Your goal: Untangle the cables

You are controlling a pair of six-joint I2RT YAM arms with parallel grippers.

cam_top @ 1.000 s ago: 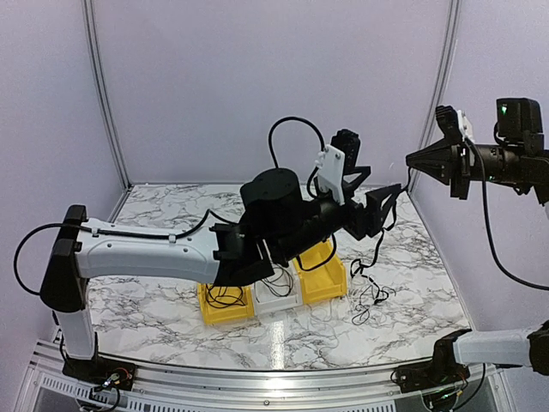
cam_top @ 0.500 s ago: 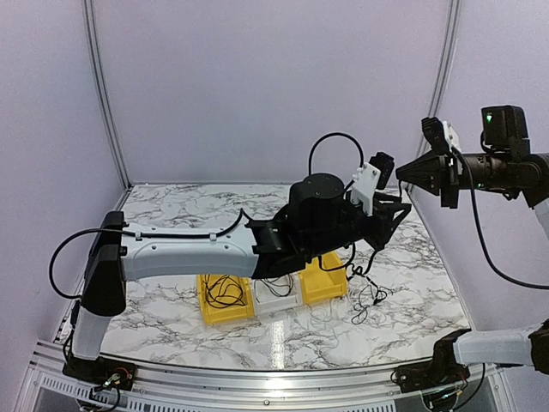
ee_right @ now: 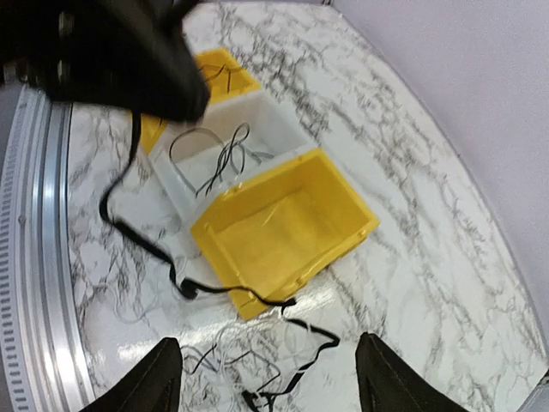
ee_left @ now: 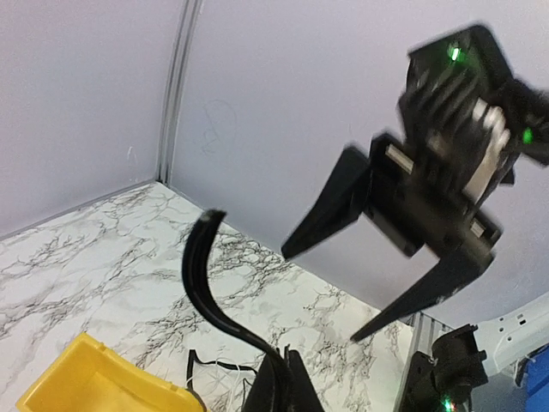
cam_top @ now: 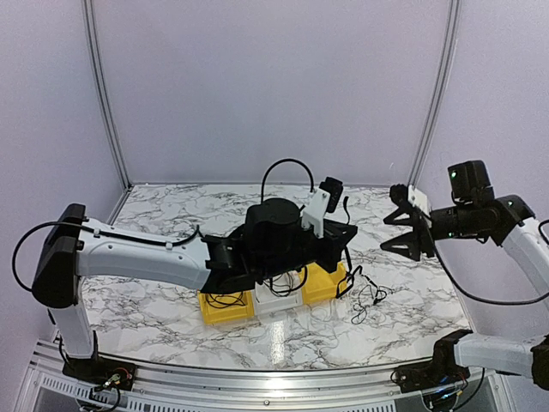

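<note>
The left gripper (ee_left: 276, 378) is pressed together on a black cable (ee_left: 202, 275) and holds it up in the air. The right gripper (cam_top: 386, 235) is spread wide and holds nothing. A messy pile of cables (cam_top: 371, 296) lies on the desk (cam_top: 163, 206), just beside a yellow bin (cam_top: 326, 283). More thin wires lie in the white bin (ee_right: 287, 142).

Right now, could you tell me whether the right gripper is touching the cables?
Apart. The top view shows the right gripper open in midair, well above the cables.
</note>
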